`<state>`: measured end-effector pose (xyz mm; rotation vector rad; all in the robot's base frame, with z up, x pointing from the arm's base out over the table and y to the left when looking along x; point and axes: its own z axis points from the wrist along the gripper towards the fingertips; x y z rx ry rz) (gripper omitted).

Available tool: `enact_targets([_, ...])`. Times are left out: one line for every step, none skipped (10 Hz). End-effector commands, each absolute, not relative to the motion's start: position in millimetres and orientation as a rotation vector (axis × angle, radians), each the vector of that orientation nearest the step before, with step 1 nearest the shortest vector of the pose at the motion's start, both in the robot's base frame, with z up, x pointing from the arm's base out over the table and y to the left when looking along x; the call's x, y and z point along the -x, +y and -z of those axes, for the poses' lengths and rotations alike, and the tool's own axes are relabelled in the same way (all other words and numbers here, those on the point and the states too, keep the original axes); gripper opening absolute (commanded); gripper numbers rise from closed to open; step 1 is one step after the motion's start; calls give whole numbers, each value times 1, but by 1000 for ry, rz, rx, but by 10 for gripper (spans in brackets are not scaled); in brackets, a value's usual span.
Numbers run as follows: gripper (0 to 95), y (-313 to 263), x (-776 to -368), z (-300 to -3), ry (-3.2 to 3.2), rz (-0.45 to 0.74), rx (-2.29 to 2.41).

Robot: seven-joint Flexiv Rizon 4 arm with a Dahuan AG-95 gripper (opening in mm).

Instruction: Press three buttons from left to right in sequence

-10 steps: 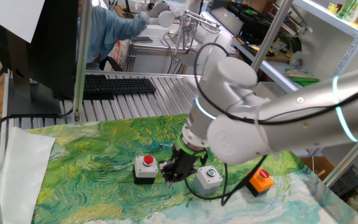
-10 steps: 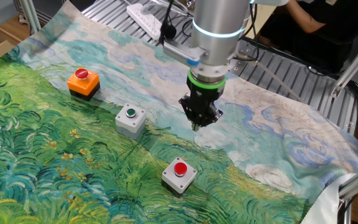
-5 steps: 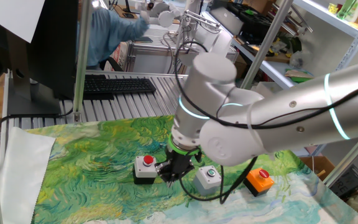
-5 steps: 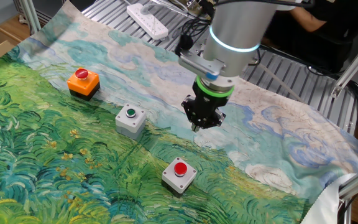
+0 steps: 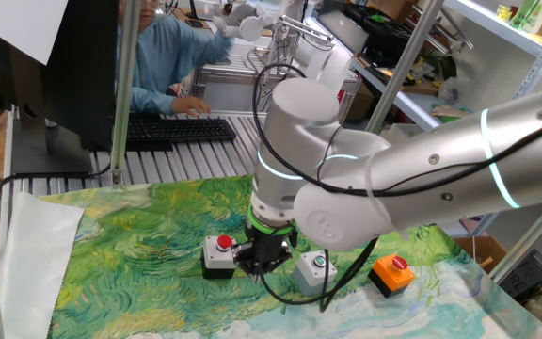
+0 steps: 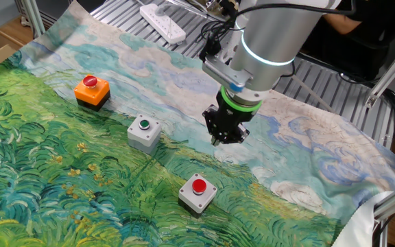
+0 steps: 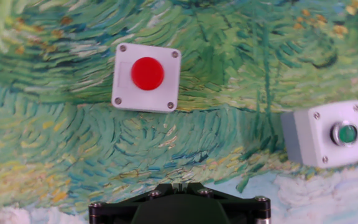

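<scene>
Progress: no button looks pressed yet (my judgement); all three are left.
Gripper (image 6: 223, 137): fingers together, holding nothing, above cloth (image 6: 60, 199).
Buttons: white box with red button (image 7: 146, 77) upper left of hand view; grey box with green button (image 7: 328, 134) at right; orange box (image 6: 92, 90) out of that view.
Writing: none readable.

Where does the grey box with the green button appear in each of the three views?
One fixed view: grey box with the green button, bottom centre, right of the shut tool.
The other fixed view: left of centre, left of the tool.
Hand view: right edge, middle height.
Shared landmark: white box with the red button.
</scene>
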<state>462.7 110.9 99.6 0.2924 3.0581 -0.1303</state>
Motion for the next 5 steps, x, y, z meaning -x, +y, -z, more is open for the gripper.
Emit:
enact_targets([0, 110, -462, -100, 3037, 30, -404])
enact_targets([0, 110, -462, -100, 3039, 31, -392])
enact_targets([0, 110, -462, -100, 3039, 32, -388])
enact_targets([0, 110, -462, -100, 3039, 32, -389])
enact_targets([0, 110, -462, -100, 3038, 32, -395])
